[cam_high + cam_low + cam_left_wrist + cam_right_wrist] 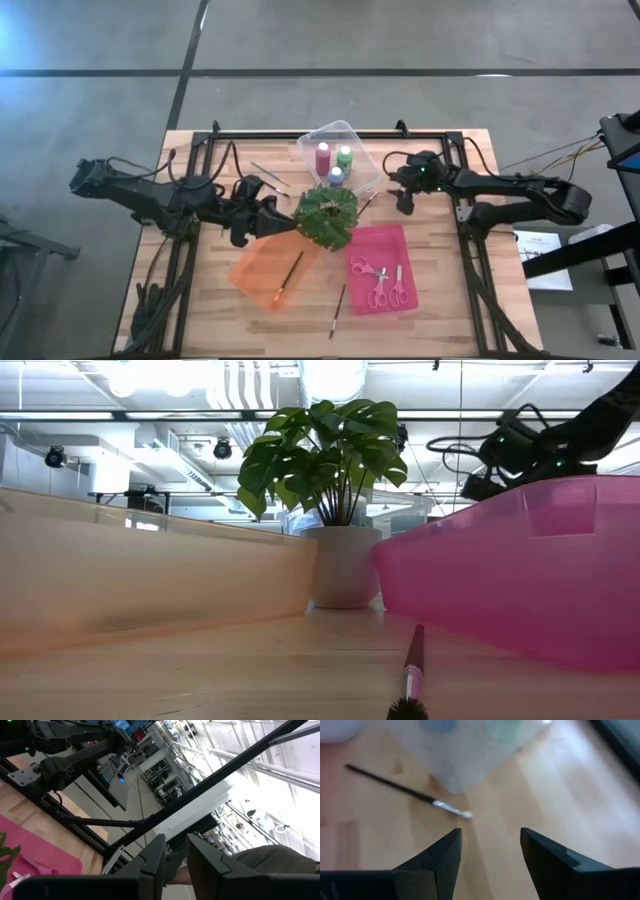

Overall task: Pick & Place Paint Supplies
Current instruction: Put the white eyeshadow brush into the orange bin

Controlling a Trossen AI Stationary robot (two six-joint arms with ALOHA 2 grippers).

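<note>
A dark-handled paintbrush (405,792) lies on the tabletop (440,300) just beside the clear tray (338,152), bristle tip toward the right gripper (490,851). That gripper hovers above with fingers spread and empty, the brush's long axis running slantwise ahead of the gap. The left gripper (175,857), nearly closed on nothing, waits beyond the plant (325,216), so the right arm looks nearer.

In the right wrist view the clear tray (470,750) is a blur, cut off by the picture's edge, and the paint bottles (437,725) in it show only as smears of colour. The low view cuts off the paintbrush (412,675) at its bristles. From above, the left gripper (275,218) is plainly visible beside the plant.
</note>
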